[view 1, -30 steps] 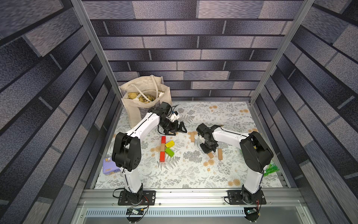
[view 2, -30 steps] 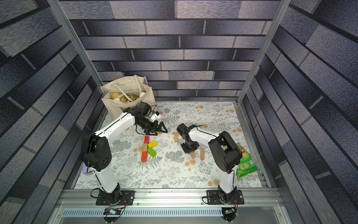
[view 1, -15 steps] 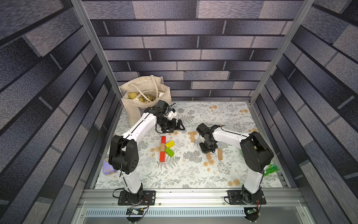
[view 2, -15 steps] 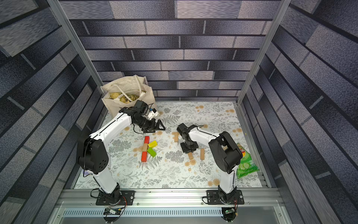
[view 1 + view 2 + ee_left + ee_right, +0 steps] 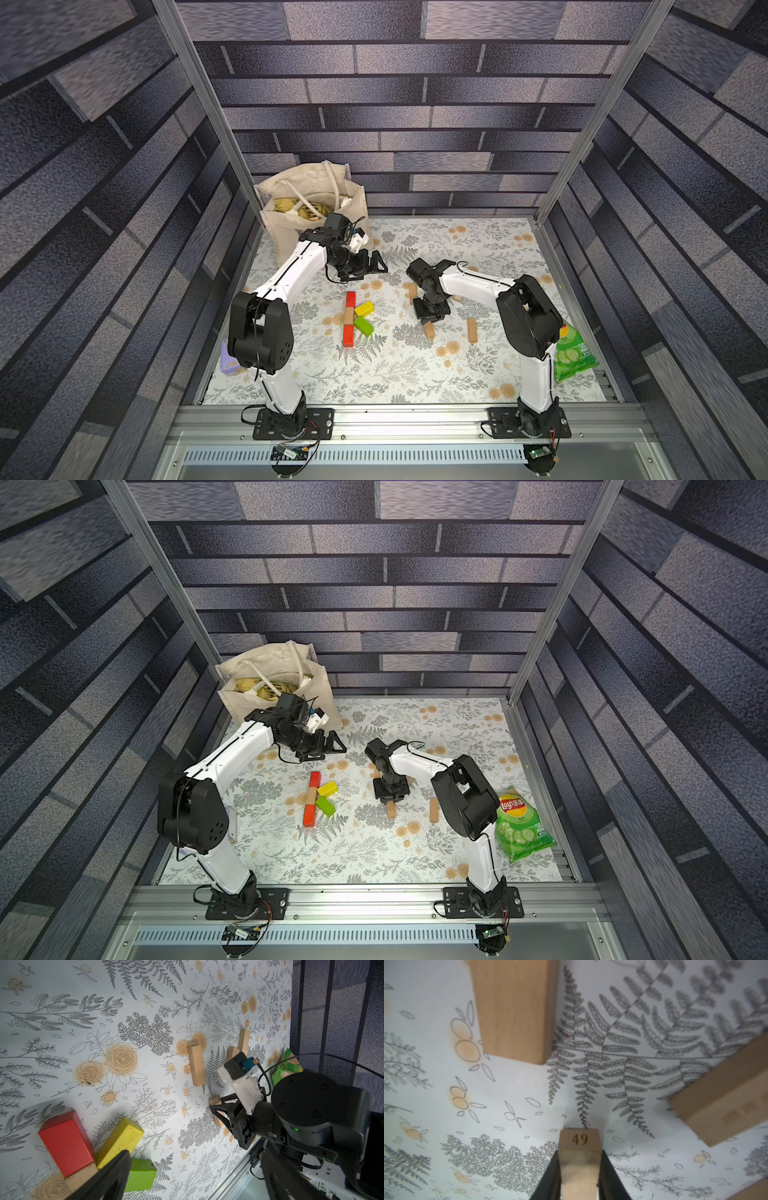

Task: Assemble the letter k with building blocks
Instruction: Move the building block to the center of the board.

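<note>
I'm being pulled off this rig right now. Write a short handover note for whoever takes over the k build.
Grippers: left gripper is open and empty, hovering beyond the coloured k; right gripper is shut on the tan block marked 49, low over the table.
Done: the coloured k lies complete: red-tan-red spine, yellow and green branches.
Left: no tan k laid out; loose tan blocks lie scattered around the right arm. The held block probably starts it.
</note>
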Robot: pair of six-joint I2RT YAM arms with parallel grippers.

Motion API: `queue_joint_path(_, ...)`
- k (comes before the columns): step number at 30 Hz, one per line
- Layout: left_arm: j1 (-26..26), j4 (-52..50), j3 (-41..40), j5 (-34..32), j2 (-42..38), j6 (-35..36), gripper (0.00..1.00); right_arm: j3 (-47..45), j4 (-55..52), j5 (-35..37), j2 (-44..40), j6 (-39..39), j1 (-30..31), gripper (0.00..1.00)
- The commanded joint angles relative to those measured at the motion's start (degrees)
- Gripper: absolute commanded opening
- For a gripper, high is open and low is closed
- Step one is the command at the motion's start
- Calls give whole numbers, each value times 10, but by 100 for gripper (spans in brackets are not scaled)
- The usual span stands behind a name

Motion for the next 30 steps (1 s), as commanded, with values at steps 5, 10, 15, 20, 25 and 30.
queue_joint_path(5, 11, 5, -7, 5, -7, -13, 100, 5, -14, -20, 37, 42, 12, 27)
queue_joint_path(10, 12, 5, -7, 3, -8, -11, 100, 16, -10, -28, 50, 52, 17, 27)
queue_joint_path(15, 10, 4, -8, 3, -5, -10, 100, 24, -5, -40, 61, 54, 21, 28)
queue_joint_path(20, 10, 4, -8, 0, -2, -9, 100, 32, -2, -44, 68, 54, 21, 29)
queue_joint_path(25, 10, 4, -9, -3, 0, -7, 100, 35, 5, -50, 75, 55, 21, 29)
queue_joint_path(30, 10, 4, -8, -1, 1, -7, 100, 42, 4, -48, 83, 60, 22, 29)
